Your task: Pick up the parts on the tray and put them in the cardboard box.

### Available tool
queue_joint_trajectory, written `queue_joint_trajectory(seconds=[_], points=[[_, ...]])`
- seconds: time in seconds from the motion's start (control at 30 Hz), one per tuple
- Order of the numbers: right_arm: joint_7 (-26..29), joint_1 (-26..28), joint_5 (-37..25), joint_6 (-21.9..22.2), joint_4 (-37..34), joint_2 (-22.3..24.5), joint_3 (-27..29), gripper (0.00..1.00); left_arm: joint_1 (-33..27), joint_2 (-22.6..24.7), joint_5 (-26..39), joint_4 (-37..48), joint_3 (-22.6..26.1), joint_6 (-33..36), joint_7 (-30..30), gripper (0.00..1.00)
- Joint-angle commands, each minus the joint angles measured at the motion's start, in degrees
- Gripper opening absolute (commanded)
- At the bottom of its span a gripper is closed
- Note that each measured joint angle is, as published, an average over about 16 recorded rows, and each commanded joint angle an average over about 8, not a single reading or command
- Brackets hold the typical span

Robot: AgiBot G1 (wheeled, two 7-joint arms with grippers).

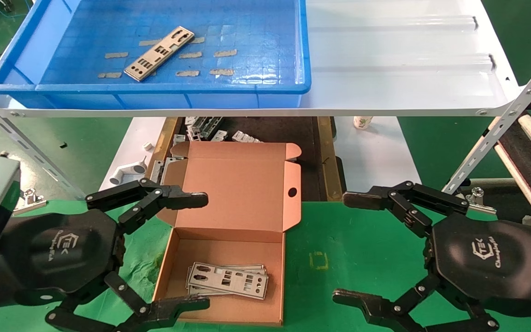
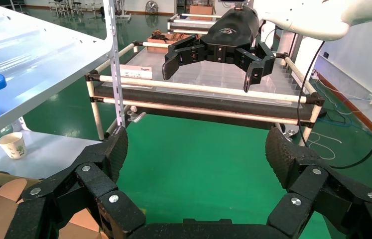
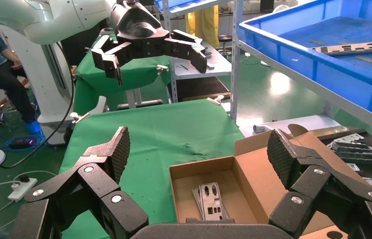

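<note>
Nearest to us, our left gripper [image 1: 180,251] hangs with its fingers spread wide and empty, straddling the left wall of the cardboard box [image 1: 228,240] on the green-covered desk. Our right gripper [image 1: 353,246] is just as widely spread and empty, over bare green cloth well off the box's right side. Inside the box, near its front edge, several punched silver plates [image 1: 227,278] already lie stacked, and the lid stands open toward the back.

One part [image 1: 159,53] remains on the blue tray [image 1: 155,94], which sits on the left end of the white shelf [image 1: 408,69] above and beyond the box. This plate lies on the tray's floor left of centre, among the tan tape strips, its long axis running diagonally from the near-left toward the far-right.

We judge the left gripper the nearer one: the plate is ahead of it and higher, roughly in line with it, while the right gripper would have to cross over the box. A grasp across the plate's narrow width would call for turning the wrist to match that diagonal.
</note>
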Motion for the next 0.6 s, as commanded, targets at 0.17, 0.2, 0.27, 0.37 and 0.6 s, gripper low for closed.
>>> queue_joint_trajectory(seconds=[0.17, 0.2, 0.27, 0.37, 0.6], points=[[0.0, 0.0, 0.0, 0.0, 0.0, 0.0, 0.0, 1.0, 0.0, 0.0, 0.0, 0.0, 0.0, 0.0, 0.0, 1.0], [0.0, 0.0, 0.0, 0.0, 0.0, 0.0, 0.0, 1.0, 0.0, 0.0, 0.0, 0.0, 0.0, 0.0, 0.0, 1.0], [0.0, 0.0, 0.0, 0.0, 0.0, 0.0, 0.0, 1.0, 0.0, 0.0, 0.0, 0.0, 0.0, 0.0, 0.0, 1.0], [0.0, 0.0, 0.0, 0.0, 0.0, 0.0, 0.0, 1.0, 0.0, 0.0, 0.0, 0.0, 0.0, 0.0, 0.0, 1.0], [0.0, 0.0, 0.0, 0.0, 0.0, 0.0, 0.0, 1.0, 0.0, 0.0, 0.0, 0.0, 0.0, 0.0, 0.0, 1.0]])
